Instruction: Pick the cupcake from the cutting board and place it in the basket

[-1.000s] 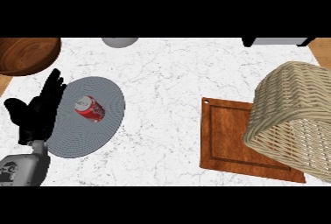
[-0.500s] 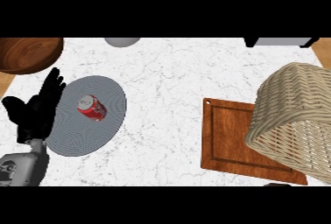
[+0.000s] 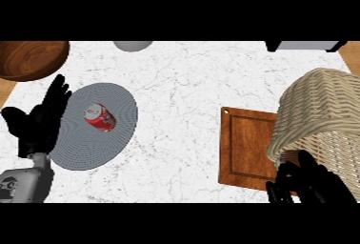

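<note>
While tipped over, basket [image 3: 320,114] contents unseen.

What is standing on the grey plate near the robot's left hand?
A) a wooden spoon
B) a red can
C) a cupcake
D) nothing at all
B: a red can stands upright on the grey plate, beside the open left hand; no cupcake shows there.

head view, steeply down on counter [image 3: 183,86]
</note>
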{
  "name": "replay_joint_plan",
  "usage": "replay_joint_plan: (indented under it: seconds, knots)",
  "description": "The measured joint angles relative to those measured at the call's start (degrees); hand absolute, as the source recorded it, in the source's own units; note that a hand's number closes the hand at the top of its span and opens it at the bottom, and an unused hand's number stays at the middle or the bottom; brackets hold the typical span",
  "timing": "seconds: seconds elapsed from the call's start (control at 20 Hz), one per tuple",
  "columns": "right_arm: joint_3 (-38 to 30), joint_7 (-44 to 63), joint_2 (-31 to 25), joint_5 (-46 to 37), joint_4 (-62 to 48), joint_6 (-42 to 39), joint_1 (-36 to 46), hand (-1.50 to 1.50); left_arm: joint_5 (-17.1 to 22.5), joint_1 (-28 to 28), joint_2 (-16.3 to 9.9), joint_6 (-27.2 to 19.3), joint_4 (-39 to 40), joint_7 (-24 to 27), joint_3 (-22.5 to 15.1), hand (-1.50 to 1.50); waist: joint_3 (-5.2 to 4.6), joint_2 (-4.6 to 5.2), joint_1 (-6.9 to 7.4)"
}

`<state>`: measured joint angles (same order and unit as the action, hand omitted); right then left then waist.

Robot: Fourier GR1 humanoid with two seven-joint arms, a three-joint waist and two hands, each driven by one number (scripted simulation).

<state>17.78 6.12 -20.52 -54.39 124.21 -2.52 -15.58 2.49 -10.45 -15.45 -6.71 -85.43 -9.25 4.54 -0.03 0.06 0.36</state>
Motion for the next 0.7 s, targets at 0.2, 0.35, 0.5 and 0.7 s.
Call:
replay_joint_plan:
  seconds: [0.2,0.35,0.5,0.7]
  knots:
    - [-3.68,-0.02,1.19,0.11,-6.9,-1.2,6.06,1.5,-0.54,0.36,0.44,0.24,-0.12,0.13,0.28,0.0,0.03,-0.02,-0.11]
    - [-7.47,-0.46,0.67,1.29,-10.63,-3.22,10.18,1.5,-0.98,0.09,0.62,0.52,0.13,0.03,0.48,0.0,0.03,-0.02,-0.19]
    - [-11.68,-2.41,-0.14,3.09,-15.02,-4.29,13.81,1.5,-1.51,0.04,1.24,0.54,0.89,0.74,0.63,0.0,0.04,-0.01,-0.23]
    - [-15.1,-4.08,-0.34,4.22,-20.21,-6.19,18.23,1.5,-1.65,-0.19,1.18,1.36,1.02,0.83,1.46,0.0,0.04,-0.03,-0.25]
